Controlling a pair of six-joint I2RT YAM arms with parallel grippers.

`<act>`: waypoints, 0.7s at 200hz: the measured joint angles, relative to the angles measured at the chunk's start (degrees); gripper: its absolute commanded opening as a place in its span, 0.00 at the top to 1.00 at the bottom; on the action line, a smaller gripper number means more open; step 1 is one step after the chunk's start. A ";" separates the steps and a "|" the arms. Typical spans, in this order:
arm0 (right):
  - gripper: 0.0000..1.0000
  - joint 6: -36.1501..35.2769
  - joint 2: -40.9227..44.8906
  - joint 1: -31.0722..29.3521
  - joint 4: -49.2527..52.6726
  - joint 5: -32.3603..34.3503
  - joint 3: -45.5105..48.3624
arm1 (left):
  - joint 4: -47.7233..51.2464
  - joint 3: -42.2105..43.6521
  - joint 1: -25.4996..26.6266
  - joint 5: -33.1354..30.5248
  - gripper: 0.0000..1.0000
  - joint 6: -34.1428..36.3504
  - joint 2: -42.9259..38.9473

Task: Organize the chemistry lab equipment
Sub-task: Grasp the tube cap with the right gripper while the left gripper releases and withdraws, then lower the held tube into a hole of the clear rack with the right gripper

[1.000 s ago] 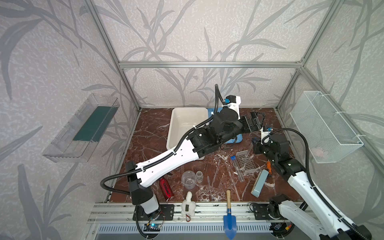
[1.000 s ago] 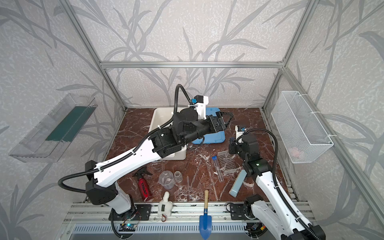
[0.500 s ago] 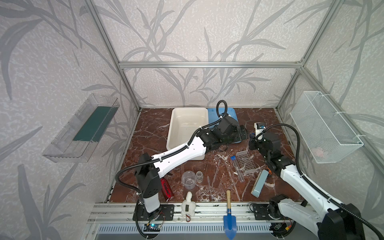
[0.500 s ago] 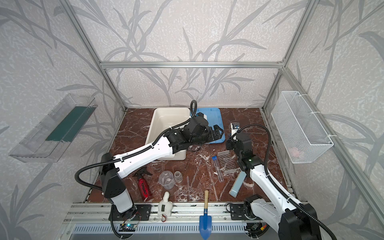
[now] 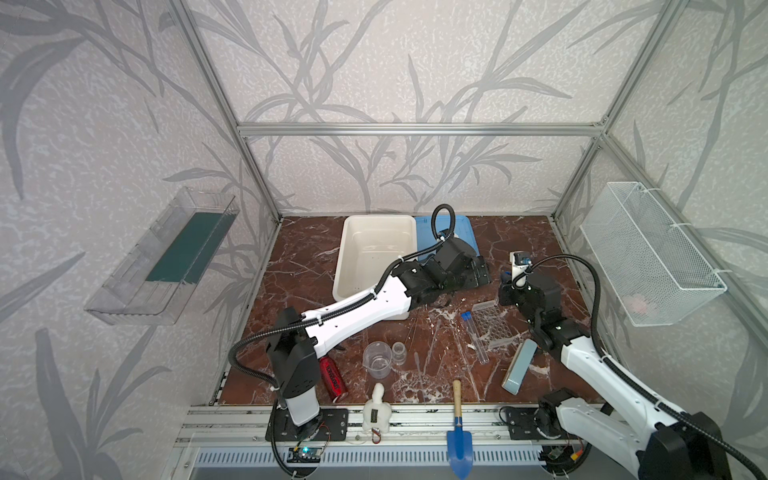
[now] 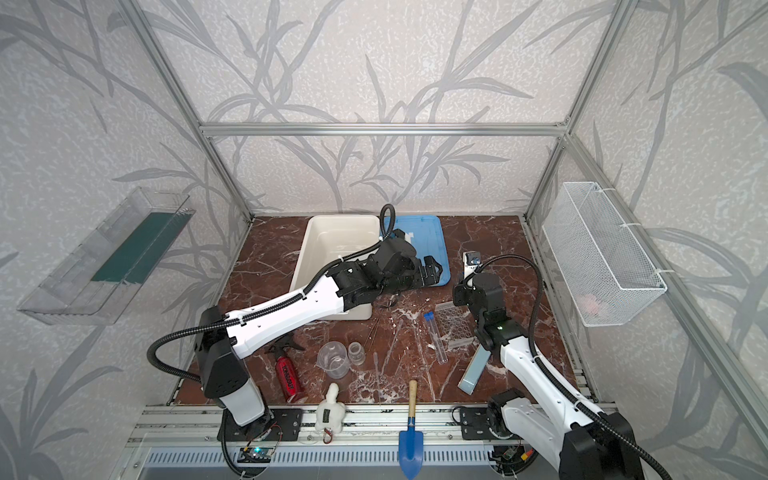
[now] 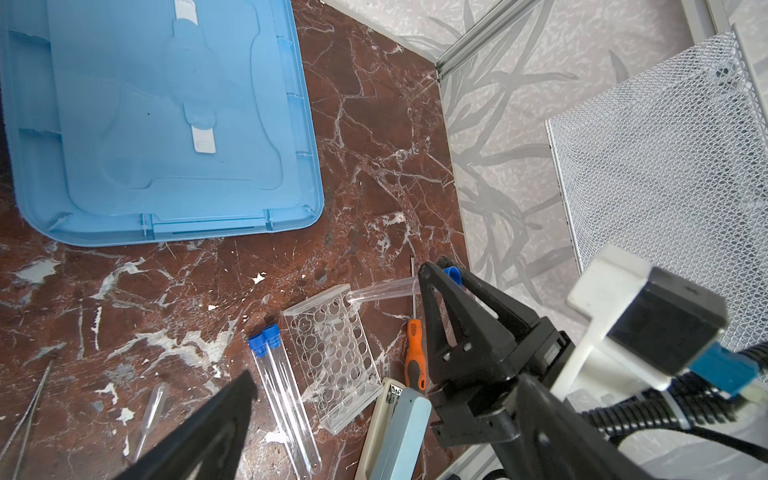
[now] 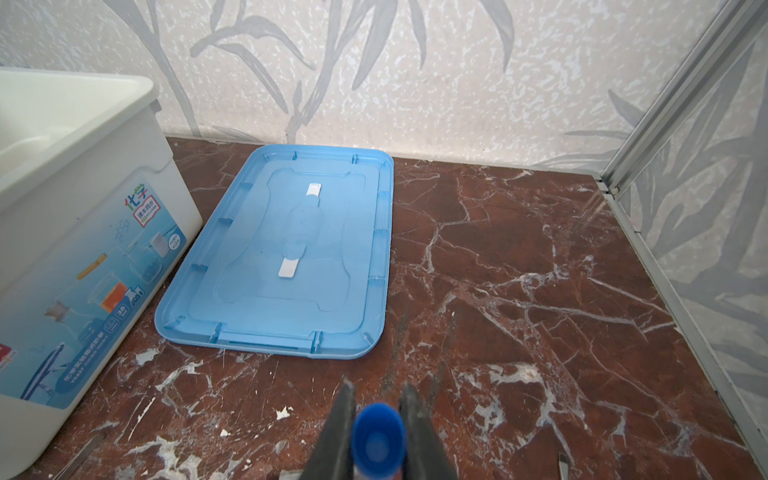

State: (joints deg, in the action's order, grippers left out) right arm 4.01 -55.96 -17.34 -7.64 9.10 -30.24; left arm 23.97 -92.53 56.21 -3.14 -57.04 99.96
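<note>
Now, right fingers [image 8: 340, 436]: nearly closed, clamped on a tube [image 7: 382, 291] just below its blue cap.
Held tube: steep, close to upright. Its clear end meets the far corner of the rack [image 7: 332, 357]; I cannot tell whether it sits in a hole.
Left fingers [image 7: 208, 432]: spread wide, holding and touching nothing.
Right arm [image 5: 590, 365]: reaches from the front right base toward the back, with its wrist bent down just beside the rack's far end.
Left arm [image 5: 357, 309]: stretched from the front left base across the near corner of the box [image 5: 345, 249]. Its wrist hangs over the near edge of the lid [image 8: 291, 249].
Rack: lies flat on the surface [image 7: 374, 124], right of the middle in both top views.
Two tubes [image 7: 282, 399]: lie side by side on the surface just beside the rack, blue caps toward the lid.
Beaker [image 6: 332, 359]: upright near the front, with the bottle [image 6: 356, 353] just beside it.
Rods [image 7: 35, 399]: lie loose on the surface between the beaker and the rack.
Box: open and white, at the back, with the blue lid lying flat beside it.
</note>
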 measured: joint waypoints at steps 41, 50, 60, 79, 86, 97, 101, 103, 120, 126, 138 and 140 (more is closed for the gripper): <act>0.80 0.87 0.68 -0.17 0.07 0.42 1.01 | 0.11 1.64 0.09 -0.02 0.01 0.00 -0.35; 0.80 0.94 0.74 -0.17 0.02 0.48 1.03 | 0.02 1.88 0.09 -0.04 0.01 0.02 -0.37; 0.80 1.09 0.76 -0.20 -0.39 0.50 1.33 | 0.04 2.23 0.09 -0.20 0.01 0.02 -0.48; 0.79 1.57 0.74 -0.22 -1.90 0.63 2.82 | 0.00 3.17 0.09 -0.52 0.01 0.02 -0.92; 0.78 1.81 0.59 -0.22 -2.54 0.85 3.54 | -0.02 3.48 0.09 -0.70 0.01 0.02 -1.03; 0.77 2.16 0.07 -0.22 -3.19 0.96 4.44 | -0.04 3.82 0.09 -0.96 0.01 0.02 -1.20; 0.77 2.34 -0.24 -0.22 -3.43 0.96 4.70 | 0.00 3.91 0.09 -1.07 0.01 0.02 -1.22; 0.77 2.45 -0.42 -0.24 -3.56 0.96 4.83 | 0.04 3.93 0.09 -1.09 0.01 0.00 -1.25; 0.77 3.30 -1.73 -0.26 -4.87 0.94 5.92 | -0.28 4.46 0.11 -1.40 0.01 0.02 -1.31; 0.77 3.61 -2.01 -0.28 -5.27 0.92 6.25 | -0.39 4.81 0.11 -1.53 0.01 0.00 -1.42; 0.77 4.20 -2.58 -0.42 -5.97 0.92 6.56 | -0.37 5.49 0.11 -1.81 0.01 0.02 -1.64; 0.77 4.24 -2.64 -0.44 -6.08 0.94 6.56 | -0.37 5.62 0.11 -1.88 0.01 0.02 -1.68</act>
State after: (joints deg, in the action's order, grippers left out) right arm 8.25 -58.61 -17.78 -13.72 10.04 -23.68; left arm 23.59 -86.91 56.31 -5.02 -57.01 98.28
